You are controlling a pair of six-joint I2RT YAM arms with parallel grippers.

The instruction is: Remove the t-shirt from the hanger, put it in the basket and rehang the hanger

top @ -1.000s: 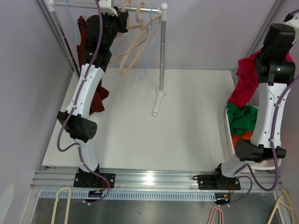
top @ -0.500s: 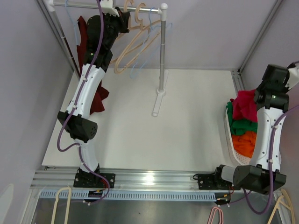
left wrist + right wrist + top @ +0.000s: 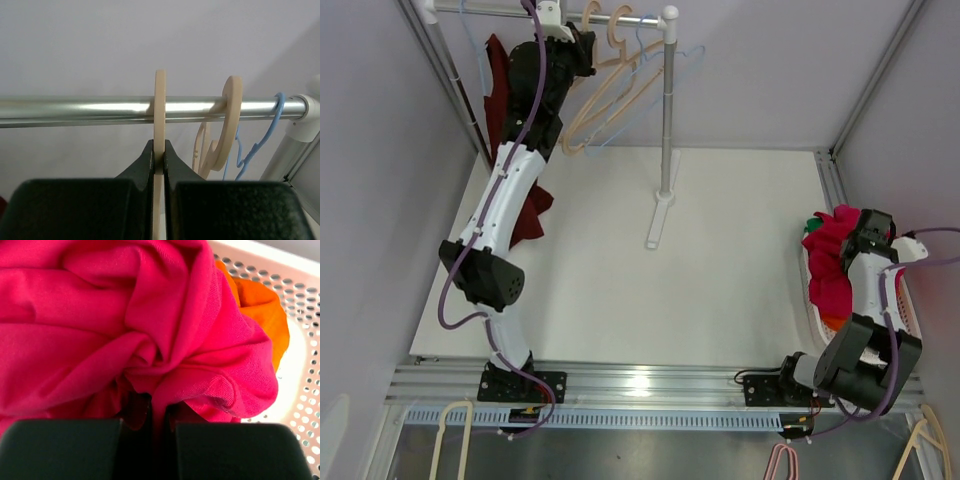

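Observation:
My left gripper [image 3: 159,152] is shut on the neck of a beige hanger [image 3: 159,105] whose hook is over the metal rail [image 3: 75,111]; from above, the gripper [image 3: 582,45] is up at the rail [image 3: 642,19] and the bare hanger [image 3: 588,118] swings below it. My right gripper [image 3: 159,407] is shut on a fold of the bright pink t-shirt [image 3: 100,315], which is bunched in the white perforated basket [image 3: 295,315]. In the top view the t-shirt [image 3: 832,262] lies in the basket [image 3: 912,318] under the right gripper [image 3: 868,232].
Another beige hanger [image 3: 227,125] and a blue hanger [image 3: 260,142] hang on the rail. A dark red garment [image 3: 525,205] hangs at the far left. The rack's post [image 3: 667,120] stands mid-table. An orange garment [image 3: 262,315] lies in the basket.
My right arm has swung down and lowered the pink t-shirt from the air into the basket. The left gripper stays at the rail while the beige hanger swings slightly.

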